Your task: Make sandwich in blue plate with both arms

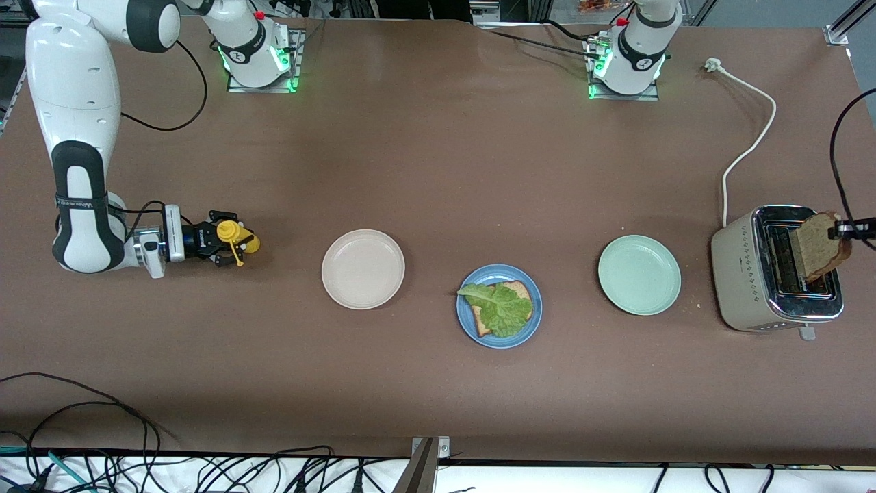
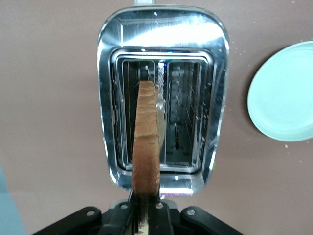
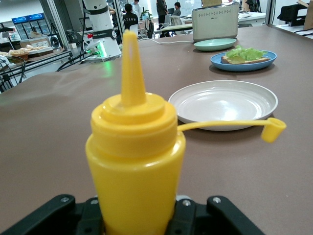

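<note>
The blue plate (image 1: 466, 322) lies mid-table, near the front camera. It holds one brown bread slice (image 1: 521, 289) with a ruffled lettuce leaf (image 1: 501, 308) on top. My left gripper (image 1: 846, 230) is shut on the crust of a second bread slice (image 1: 818, 246), held tilted over the toaster's slot. In the left wrist view that slice (image 2: 146, 142) runs edge-on from the left gripper (image 2: 145, 215) toward the slot. My right gripper (image 1: 219, 244) is low at the right arm's end, shut on a yellow squeeze bottle (image 1: 237, 237), also seen as the bottle (image 3: 134, 156) with its cap hanging open.
A silver toaster (image 1: 746, 274) stands at the left arm's end, with its white cord running toward the bases. A mint-green plate (image 1: 639, 274) lies between the toaster and the blue plate. A beige-white plate (image 1: 363, 268) lies between the blue plate and the yellow bottle.
</note>
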Available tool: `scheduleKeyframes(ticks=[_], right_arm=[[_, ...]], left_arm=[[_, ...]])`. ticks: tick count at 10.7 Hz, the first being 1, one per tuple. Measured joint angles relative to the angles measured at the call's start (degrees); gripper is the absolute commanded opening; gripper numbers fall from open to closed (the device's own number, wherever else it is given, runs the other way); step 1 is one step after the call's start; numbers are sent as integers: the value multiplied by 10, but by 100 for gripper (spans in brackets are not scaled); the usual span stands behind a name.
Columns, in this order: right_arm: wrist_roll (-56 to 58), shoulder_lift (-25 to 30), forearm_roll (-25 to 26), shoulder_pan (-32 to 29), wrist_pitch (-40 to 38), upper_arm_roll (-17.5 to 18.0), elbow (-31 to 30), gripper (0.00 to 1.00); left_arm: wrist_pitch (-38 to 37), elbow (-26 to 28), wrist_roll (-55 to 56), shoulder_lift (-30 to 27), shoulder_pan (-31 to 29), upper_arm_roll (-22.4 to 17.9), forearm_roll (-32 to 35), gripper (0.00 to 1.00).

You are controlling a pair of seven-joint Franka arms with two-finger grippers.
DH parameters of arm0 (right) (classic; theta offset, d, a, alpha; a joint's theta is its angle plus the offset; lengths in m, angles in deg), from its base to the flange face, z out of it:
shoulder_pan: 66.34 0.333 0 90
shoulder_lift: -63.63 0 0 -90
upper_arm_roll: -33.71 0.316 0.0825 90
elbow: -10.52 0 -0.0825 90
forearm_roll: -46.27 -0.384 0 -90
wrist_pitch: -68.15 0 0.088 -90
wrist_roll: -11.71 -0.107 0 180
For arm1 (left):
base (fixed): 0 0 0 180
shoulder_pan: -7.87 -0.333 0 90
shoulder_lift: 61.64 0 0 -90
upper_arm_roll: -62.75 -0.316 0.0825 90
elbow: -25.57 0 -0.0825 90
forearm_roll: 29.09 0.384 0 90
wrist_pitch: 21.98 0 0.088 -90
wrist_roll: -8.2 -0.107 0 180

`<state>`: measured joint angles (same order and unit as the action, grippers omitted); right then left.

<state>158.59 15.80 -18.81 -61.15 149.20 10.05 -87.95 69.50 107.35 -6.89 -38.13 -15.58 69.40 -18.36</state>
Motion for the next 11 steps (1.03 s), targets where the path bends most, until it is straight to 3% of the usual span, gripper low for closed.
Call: scheduleKeyframes(ticks=[2,6,11], right_arm=[[0,-4,0,-3,-7,0,5,96],[0,-5,0,-5,-8,1,11,97],[-7,-5,15,-40,-8,-2,21,96]], left_arm=[[-46,-1,0,-37,0,9,-1,0],[-99,-2,0,-98,2,46,-4,0],[-101,1,1,-104,13,65,-15,0]])
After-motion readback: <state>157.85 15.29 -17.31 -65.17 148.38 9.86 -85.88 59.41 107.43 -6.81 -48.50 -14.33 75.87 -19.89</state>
